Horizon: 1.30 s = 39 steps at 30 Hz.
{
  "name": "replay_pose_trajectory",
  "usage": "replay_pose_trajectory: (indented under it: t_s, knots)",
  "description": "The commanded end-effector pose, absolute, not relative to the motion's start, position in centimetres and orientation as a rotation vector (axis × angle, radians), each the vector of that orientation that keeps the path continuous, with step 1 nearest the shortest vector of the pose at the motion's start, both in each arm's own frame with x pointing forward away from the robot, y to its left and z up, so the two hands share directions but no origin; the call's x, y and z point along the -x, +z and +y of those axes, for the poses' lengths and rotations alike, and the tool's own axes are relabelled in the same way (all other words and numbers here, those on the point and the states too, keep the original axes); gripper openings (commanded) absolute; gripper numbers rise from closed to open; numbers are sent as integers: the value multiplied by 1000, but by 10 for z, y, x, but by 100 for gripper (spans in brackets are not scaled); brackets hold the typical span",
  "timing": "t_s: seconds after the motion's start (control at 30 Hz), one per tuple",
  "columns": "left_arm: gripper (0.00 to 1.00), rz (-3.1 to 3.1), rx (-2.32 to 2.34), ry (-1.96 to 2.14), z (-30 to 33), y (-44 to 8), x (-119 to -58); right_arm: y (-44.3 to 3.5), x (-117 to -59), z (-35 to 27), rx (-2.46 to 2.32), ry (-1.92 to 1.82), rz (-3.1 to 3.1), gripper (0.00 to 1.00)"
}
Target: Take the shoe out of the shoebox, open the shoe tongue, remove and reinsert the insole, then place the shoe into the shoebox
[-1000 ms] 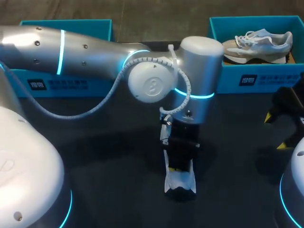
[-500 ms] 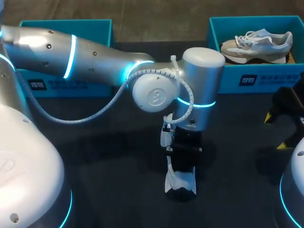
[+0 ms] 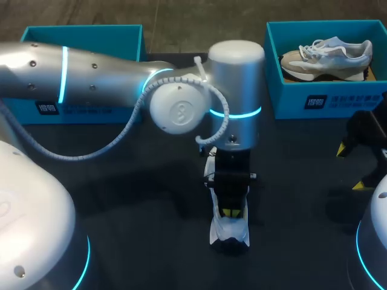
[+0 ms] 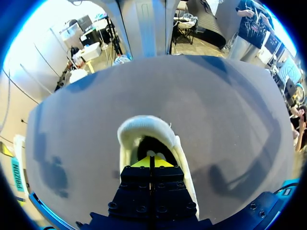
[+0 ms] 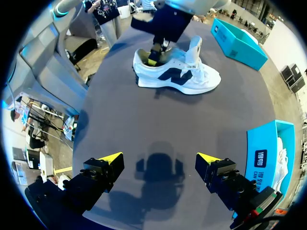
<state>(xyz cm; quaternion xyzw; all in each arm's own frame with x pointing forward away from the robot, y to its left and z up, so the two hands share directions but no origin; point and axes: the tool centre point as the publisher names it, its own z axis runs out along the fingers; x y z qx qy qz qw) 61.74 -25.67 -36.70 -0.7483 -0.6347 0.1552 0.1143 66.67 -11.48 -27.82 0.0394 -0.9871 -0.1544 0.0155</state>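
Observation:
A white sneaker (image 3: 230, 231) with a dark side logo (image 5: 177, 75) lies on the dark table, near the front at the middle. Its tongue (image 5: 194, 49) stands up. My left arm reaches over it, and my left gripper (image 3: 233, 212) points down at a tilt with its shut yellow tips (image 4: 151, 162) inside the shoe's opening, just ahead of the padded heel collar (image 4: 144, 127). Whether the tips pinch the insole is hidden. My right gripper (image 5: 157, 165) hovers open over bare table at the right (image 3: 357, 164), well away from the shoe.
A blue shoebox (image 3: 326, 99) at the back right holds a second, beige-and-white sneaker (image 3: 329, 57). Another blue box (image 3: 81, 106) stands at the back left, partly behind my left arm. The box with the sneaker (image 5: 268, 158) sits close beside my right finger.
My left arm's wrist swung slightly right, then back left, while its tips stayed in the shoe. The shoe and my right arm have not moved.

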Motion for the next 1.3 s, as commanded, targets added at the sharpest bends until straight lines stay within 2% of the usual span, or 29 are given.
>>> replay_pose_trajectory:
  t_s: [0.03, 0.33, 0.6, 1.03, 1.3]
  knots:
    - [0, -1866, 2213, 519, -255, -370, -608, -279, -666, -115, -122, -477, -3074, 100]
    - [0, -1834, 2166, 483, -266, -402, -595, -279, -666, -115, -122, -477, -3074, 100]
    - [0, -1931, 2125, 406, -262, -419, -608, -279, -666, -115, -122, -477, -3074, 100]
    - [0, -1952, 2199, 424, -255, -377, -620, -279, -666, -115, -122, -477, -3074, 100]
    - [0, -1992, 2183, 395, -257, -395, -631, -279, -666, -115, -122, -477, -3074, 100]
